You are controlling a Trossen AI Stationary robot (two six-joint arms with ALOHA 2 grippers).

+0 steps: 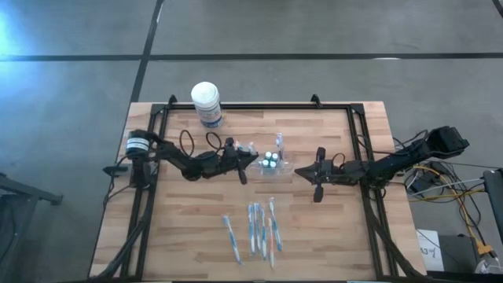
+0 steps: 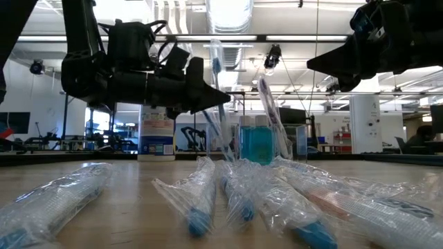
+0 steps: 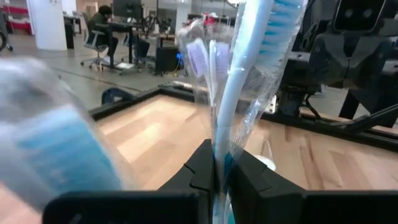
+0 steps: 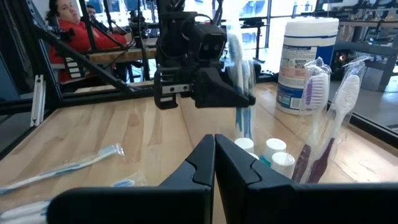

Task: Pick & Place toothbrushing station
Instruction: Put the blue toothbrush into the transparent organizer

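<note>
Left wrist view shows the left gripper (image 3: 217, 171) with jaws clamped on a wrapped toothbrush (image 3: 239, 93) beside the toothbrushing station (image 1: 271, 163) at table centre. At its 3 o'clock, the right gripper (image 1: 318, 174) waits, closed empty. Crinkly wrap could snag the holder and tip it.

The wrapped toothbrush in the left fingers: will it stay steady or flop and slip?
The toothbrush looks stiff: it stands upright from the left gripper. Its clear wrapper is loose and glossy, so it may slip. Held about mid-length, the head could sway.
</note>
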